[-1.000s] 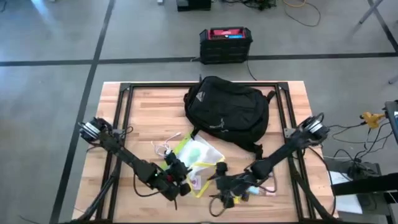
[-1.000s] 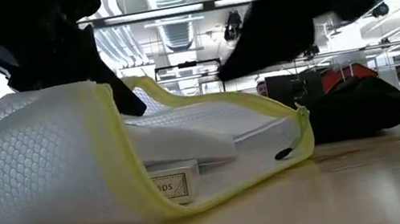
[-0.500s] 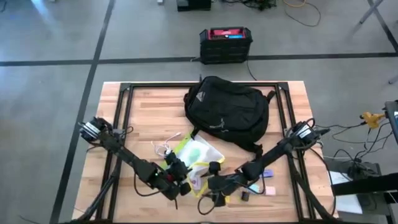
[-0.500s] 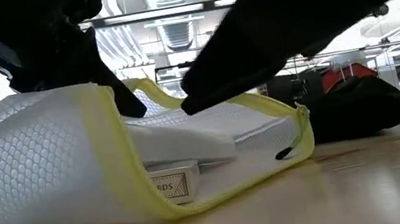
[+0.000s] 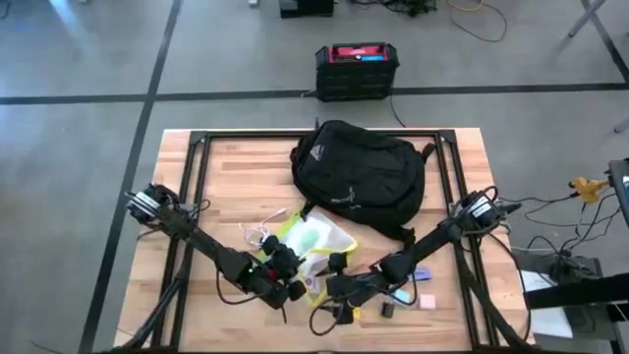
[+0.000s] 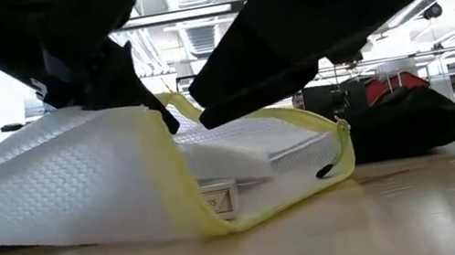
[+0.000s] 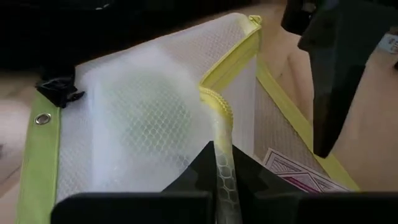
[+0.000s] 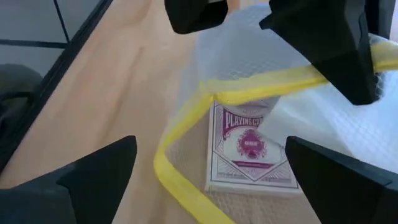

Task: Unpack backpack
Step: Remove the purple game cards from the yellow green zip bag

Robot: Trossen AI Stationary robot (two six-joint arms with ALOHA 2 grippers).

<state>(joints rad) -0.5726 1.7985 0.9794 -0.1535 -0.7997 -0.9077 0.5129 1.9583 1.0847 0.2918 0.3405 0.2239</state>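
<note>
With the backpack at 12 o'clock, the left gripper pinches the mesh pouch's yellow rim while the spread-fingered right gripper nears the card box — a slipping rim could collapse the mouth.

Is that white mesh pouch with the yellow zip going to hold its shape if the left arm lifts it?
Probably not. The mesh pouch looks soft; its yellow edge buckles where the left pincer pinches it. It likely sags, and the card box inside could slide toward the open mouth.
</note>
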